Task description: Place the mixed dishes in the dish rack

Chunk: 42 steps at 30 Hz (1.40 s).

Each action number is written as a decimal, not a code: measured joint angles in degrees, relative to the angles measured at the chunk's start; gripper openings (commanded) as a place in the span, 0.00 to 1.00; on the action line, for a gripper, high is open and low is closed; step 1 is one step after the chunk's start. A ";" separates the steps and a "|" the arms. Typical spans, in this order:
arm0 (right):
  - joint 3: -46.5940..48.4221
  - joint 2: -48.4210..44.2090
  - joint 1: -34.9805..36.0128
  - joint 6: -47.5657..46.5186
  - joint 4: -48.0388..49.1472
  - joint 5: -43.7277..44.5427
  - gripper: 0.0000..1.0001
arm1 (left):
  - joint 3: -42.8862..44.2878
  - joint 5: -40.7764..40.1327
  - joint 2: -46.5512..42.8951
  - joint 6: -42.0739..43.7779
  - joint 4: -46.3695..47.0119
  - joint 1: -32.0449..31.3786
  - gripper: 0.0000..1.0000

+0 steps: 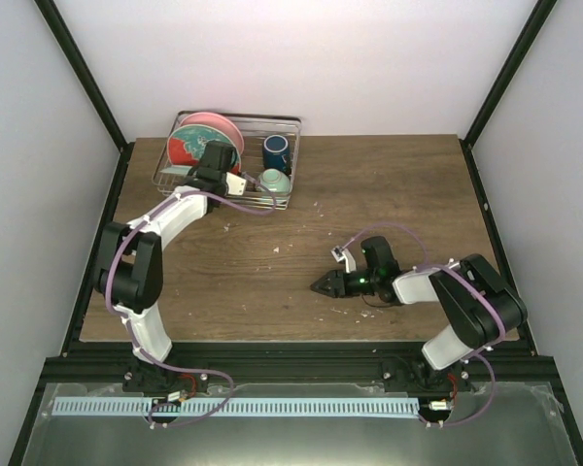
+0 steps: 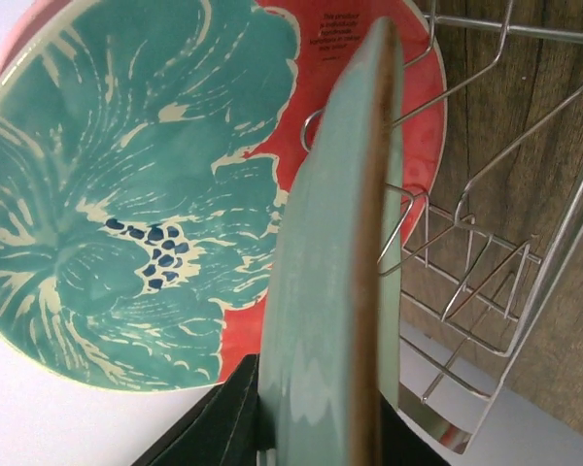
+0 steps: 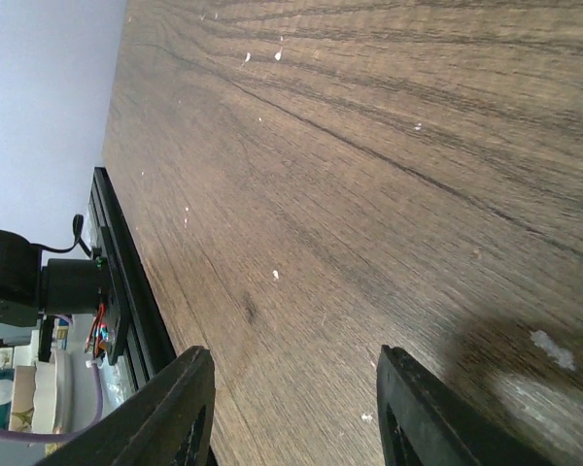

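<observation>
The rack (image 1: 272, 118) sits at the far left corner of the table (image 1: 398, 194), close to the back wall (image 1: 321, 58). Inside it the pink plate (image 1: 219, 124) stands at the back and the floral plate (image 1: 187, 148) stands just in front of it. The cup (image 1: 277, 152) and bowl (image 1: 275, 181) fill the right end, the bowl nearer the arms.

The left gripper (image 1: 214, 158) reaches into the rack's left half and hides much of that side from above. Its fingers (image 2: 219, 427) are clamped on the near edge of the green plate (image 2: 321, 291), which is held upright and edge-on, just beside the floral plate's face. Whether the two plates touch I cannot tell. Wire tines (image 2: 486, 243) rise close on the green plate's other side.

The right gripper (image 3: 296, 413) lies low over bare table, well apart from the rack, with its fingers parted and nothing between them.

The rack is thin bright wire, rectangular, with looped uprights. The floral plate is glossy, a teal bloom with cream streaks and dark blue dots on red. The green plate is pale and glazed, with a brown rim. The cup is dark blue and the bowl is pale mint and round. The table is dark wood grain flecked with small pale specks.
</observation>
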 measured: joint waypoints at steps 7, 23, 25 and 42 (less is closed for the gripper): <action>0.81 1.95 0.00 0.00 0.48 -0.46 0.47 | 0.42 -1.84 0.55 -0.57 1.92 0.04 0.59; 2.45 4.70 0.00 -0.02 1.07 -1.68 0.47 | 3.23 -3.08 0.92 -2.51 4.07 -0.39 1.00; 2.64 4.72 0.00 -0.04 0.92 -1.70 0.47 | 4.90 -2.91 0.90 -5.25 2.82 -0.92 1.00; 8.11 -2.64 0.00 -4.76 -11.82 6.23 0.50 | 24.24 18.67 -5.16 -68.00 -18.40 2.05 1.00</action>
